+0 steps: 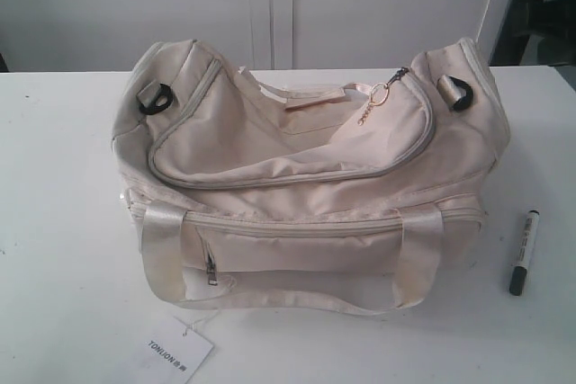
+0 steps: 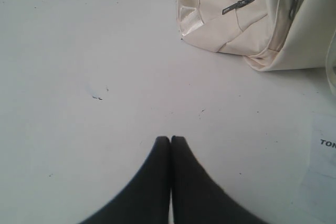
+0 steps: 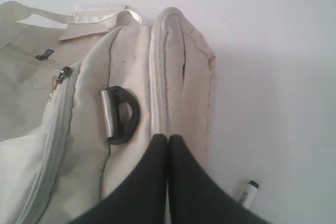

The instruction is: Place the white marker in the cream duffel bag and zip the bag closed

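The cream duffel bag [image 1: 306, 177] stands in the middle of the white table with its curved top zipper open and the flap sagging. Its gold chain pull [image 1: 378, 96] hangs at the right end of the zipper. The white marker [image 1: 523, 252] lies on the table to the right of the bag. Only my right gripper shows in the exterior view, at the top-right edge. My left gripper [image 2: 170, 139] is shut and empty over bare table, apart from the bag's corner [image 2: 252, 19]. My right gripper [image 3: 168, 138] is shut and empty above the bag's end [image 3: 173, 66], with the marker [image 3: 245, 194] beside it.
A white paper tag [image 1: 171, 350] lies at the front of the bag, also seen as the tag [image 2: 323, 171]. Black D-rings [image 1: 155, 99] sit at both ends of the bag. A white wall and cabinet [image 1: 270, 6] stand behind the table.
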{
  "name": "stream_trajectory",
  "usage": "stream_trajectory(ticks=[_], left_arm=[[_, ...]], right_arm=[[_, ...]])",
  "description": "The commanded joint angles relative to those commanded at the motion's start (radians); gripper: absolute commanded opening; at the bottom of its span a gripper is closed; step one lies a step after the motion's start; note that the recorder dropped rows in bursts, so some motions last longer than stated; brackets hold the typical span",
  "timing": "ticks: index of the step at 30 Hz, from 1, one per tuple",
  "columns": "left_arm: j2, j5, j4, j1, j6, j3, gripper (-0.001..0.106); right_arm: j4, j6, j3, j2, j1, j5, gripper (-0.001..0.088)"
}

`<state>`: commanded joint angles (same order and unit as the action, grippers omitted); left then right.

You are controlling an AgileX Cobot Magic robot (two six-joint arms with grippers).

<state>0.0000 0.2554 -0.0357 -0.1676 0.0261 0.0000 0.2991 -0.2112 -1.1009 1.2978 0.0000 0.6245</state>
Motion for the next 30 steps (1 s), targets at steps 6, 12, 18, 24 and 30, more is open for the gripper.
stream_trajectory(ticks=[6, 12, 18, 24, 30], left_arm=[[0.000, 0.000, 0.000, 0.000, 0.000, 0.000, 0.000], [0.000, 0.000, 0.000, 0.000, 0.000, 0.000, 0.000], [0.000, 0.000, 0.000, 0.000, 0.000, 0.000, 0.000], [0.000, 0.000, 0.000, 0.000, 0.000, 0.000, 0.000], [0.000, 0.000, 0.000, 0.000, 0.000, 0.000, 0.000]], right_arm=[[0.000, -0.018, -0.063, 0.080, 0.000, 0.004, 0.0000], [0.000, -0.034, -0.098, 0.113, 0.000, -0.063, 0.0000], [0.047, -0.017, -0.116, 0.131, 0.000, -0.132, 0.0000], [0.049, -0.047, -0.272, 0.245, 0.000, 0.060, 0.0000], [0.049, -0.058, -0.376, 0.288, 0.022, 0.143, 0.0000]])
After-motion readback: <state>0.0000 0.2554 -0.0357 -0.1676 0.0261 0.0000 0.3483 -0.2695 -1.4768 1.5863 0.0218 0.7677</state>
